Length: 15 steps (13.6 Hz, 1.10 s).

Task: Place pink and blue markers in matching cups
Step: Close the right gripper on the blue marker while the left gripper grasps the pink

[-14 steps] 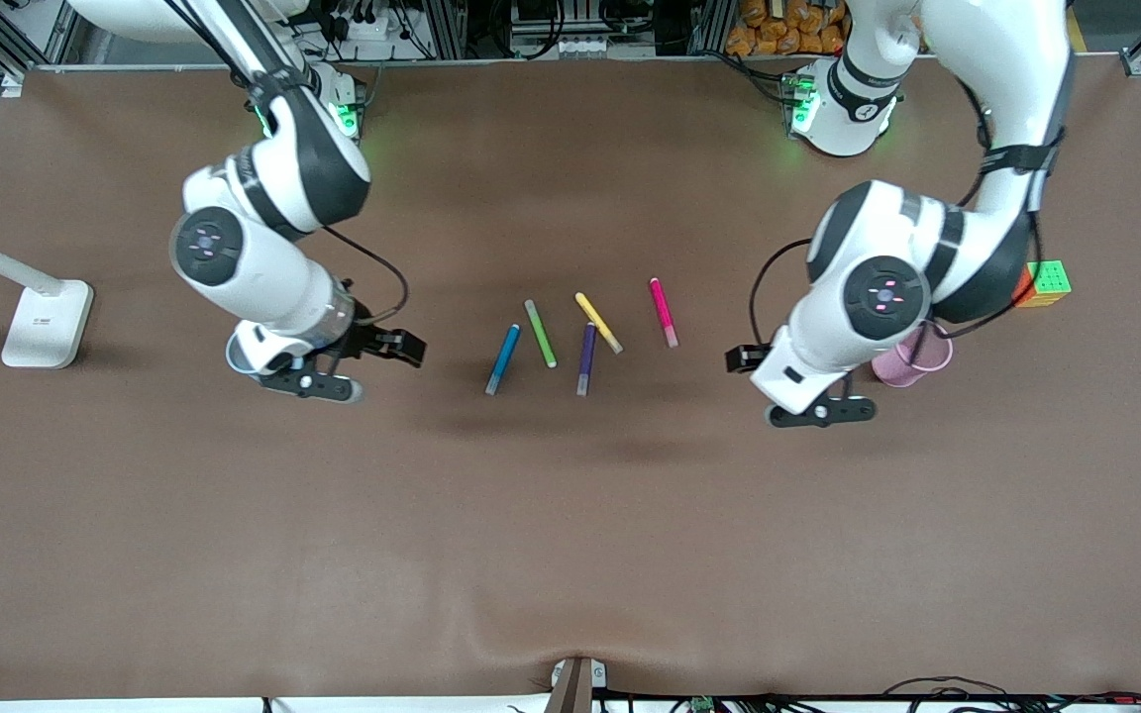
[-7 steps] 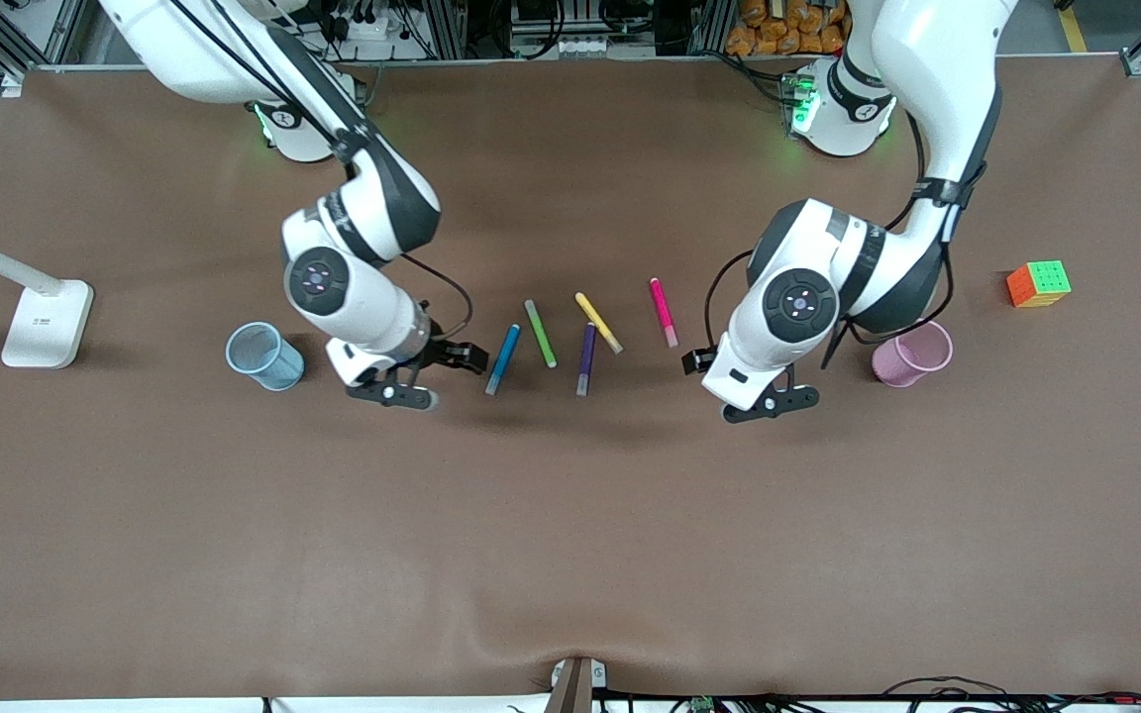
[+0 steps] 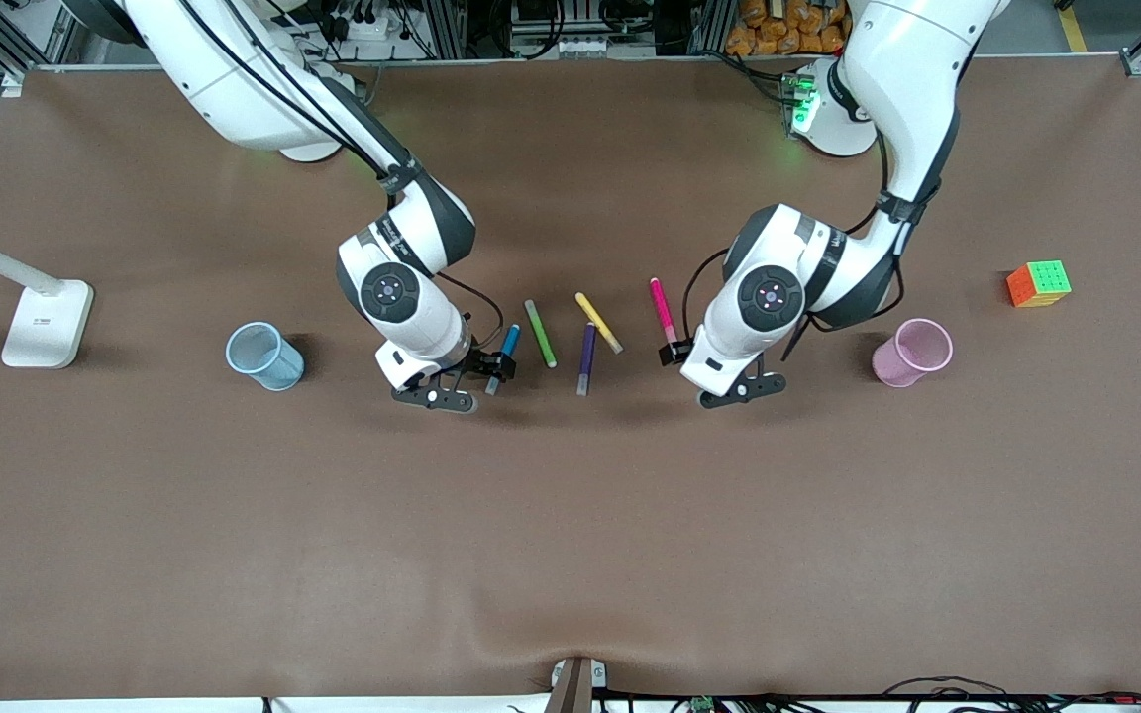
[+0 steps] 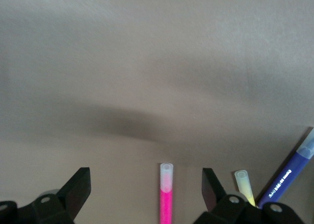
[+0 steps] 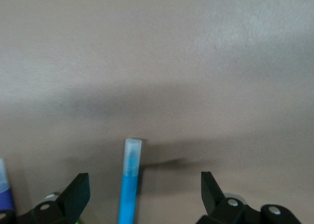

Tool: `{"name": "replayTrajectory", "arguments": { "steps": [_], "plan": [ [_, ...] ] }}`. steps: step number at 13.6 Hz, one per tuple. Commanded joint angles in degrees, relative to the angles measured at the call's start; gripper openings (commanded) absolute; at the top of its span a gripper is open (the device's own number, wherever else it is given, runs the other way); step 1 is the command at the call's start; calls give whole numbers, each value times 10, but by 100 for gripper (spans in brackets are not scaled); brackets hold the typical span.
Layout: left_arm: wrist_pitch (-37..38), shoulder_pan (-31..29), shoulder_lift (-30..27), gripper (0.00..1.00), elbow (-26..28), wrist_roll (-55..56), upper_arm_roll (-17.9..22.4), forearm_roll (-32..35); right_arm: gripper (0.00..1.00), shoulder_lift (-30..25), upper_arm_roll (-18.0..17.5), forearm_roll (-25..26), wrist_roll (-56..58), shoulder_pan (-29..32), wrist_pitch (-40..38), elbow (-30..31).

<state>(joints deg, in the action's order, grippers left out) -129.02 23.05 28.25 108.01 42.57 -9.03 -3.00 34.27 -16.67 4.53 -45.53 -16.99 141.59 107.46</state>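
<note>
Starting at the right arm's end of the worktop (image 3: pixel 135 515), a white lamp base (image 3: pixel 46 322) sits by the edge, and the blue cup (image 3: pixel 264 356) stands with nothing in it. Next comes the right tool (image 5: pixel 142 194), low over the blue marker (image 3: pixel 503 358), with its two fingers apart and the marker lying between them in the right wrist view. It is not squeezing the marker yet. Then come three markers that are not part of the job: a green marker (image 3: pixel 540 334), a purple marker (image 3: pixel 585 358) and a yellow marker (image 3: pixel 598 322). After them lies the pink marker (image 3: pixel 663 310), flat on the worktop. The left tool (image 4: pixel 144 194) is low over its greyish end, fingers apart, one on each side. The pink cup (image 3: pixel 912 352) stands with nothing in it, and a color cube (image 3: pixel 1038 283) sits near the left arm's end. So the job has only just begun. I think both markers need grabbing, lifting and dropping into their cups.
</note>
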Motion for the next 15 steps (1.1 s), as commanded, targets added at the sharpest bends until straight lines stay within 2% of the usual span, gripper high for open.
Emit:
{"name": "replayTrajectory", "arguments": {
  "steps": [1, 4, 5, 8, 9, 11, 14, 15],
  "plan": [
    [-46, 6, 1, 100, 30, 10, -3, -10, 100, 13, 2, 21, -48, -14, 3, -8],
    [-65, 23, 15, 100, 39, 29, -4, -10, 100, 19, 2, 32, -78, -24, 3, -12],
    [-65, 25, 18, 99, 39, 37, -5, -10, 96, 21, 2, 43, -93, -26, 3, -13],
    [-65, 33, 17, 71, 51, 45, -6, -10, 74, 27, 1, 78, -125, -29, 3, -14],
    [-65, 33, 19, 64, 53, 45, -6, -10, 72, 28, 1, 79, -127, -31, 3, -15],
    [-65, 35, 25, 64, 53, 45, -6, -10, 67, 32, 1, 80, -129, -32, 4, -16],
    [-81, 34, 37, 62, 53, 45, -6, -10, 50, 34, 1, 80, -139, -32, 5, -19],
    [-89, 35, 43, 58, 52, 45, -6, -9, 46, 34, 1, 80, -141, -35, 10, -19]
  ]
}}
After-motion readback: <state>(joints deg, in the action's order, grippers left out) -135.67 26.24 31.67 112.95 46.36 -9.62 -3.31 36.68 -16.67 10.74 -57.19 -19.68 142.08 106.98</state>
